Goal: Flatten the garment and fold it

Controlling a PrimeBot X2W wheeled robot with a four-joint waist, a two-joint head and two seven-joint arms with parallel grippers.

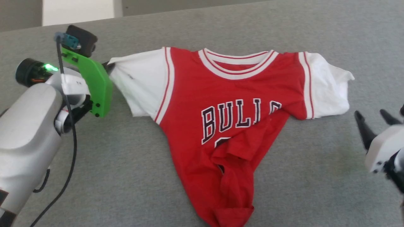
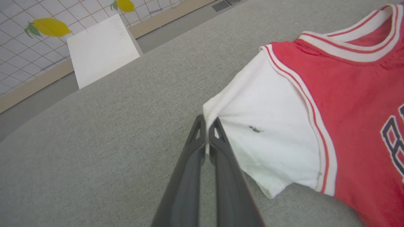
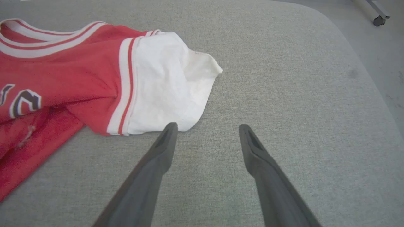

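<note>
**Left claw (image 2: 206,124) pinching the shirt (image 1: 221,104) by a sleeve tip**
Shirt lay face up on the grey table (image 1: 94,157), bottom half bunched. I'd guess the pinch was for tugging that sleeve flat. Right claw (image 3: 208,127) hung wide open and empty near the other sleeve (image 3: 167,78).

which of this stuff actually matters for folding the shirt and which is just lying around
For the job: the red jersey, bunched at the hem; the left pincer, shut on its white sleeve edge; the right pincer, open near the other sleeve; the grey table.
Just lying about: the white board; the lemon stickers on the tiled wall; a caster wheel.
</note>
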